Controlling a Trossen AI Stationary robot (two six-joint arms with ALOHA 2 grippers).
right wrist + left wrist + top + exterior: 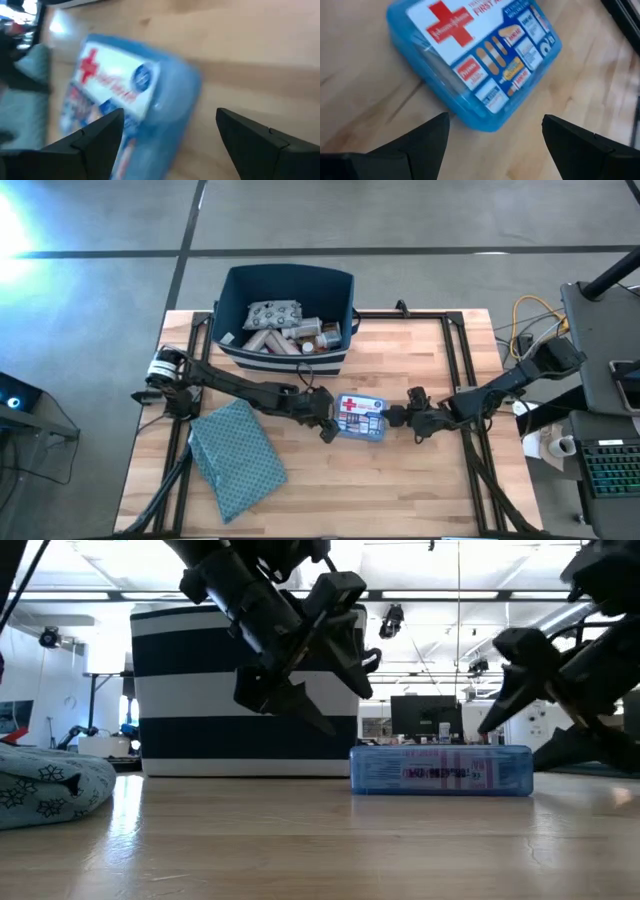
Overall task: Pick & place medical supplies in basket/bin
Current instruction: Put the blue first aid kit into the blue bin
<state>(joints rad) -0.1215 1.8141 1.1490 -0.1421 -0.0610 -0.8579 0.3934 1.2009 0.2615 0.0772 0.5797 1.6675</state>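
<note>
A blue-and-white red-cross box [361,417] lies flat on the wooden table, between my two grippers. It also shows in the low view [441,771]. My left gripper [328,424] is open, just left of the box and above the table, its fingers slanting down toward the box's left end [470,65]. My right gripper [398,418] is open at the box's right end [125,95]. The navy striped bin [285,282] stands at the table's far edge and holds a grey patterned pouch [272,313], tan rolls and white bottles.
A folded teal dotted cloth [237,455] lies on the near left of the table. Black frame rails [465,370] run along the table's right side. Bare wood shows near the box and toward the near edge. A desk with a keyboard [610,470] stands off the table's right.
</note>
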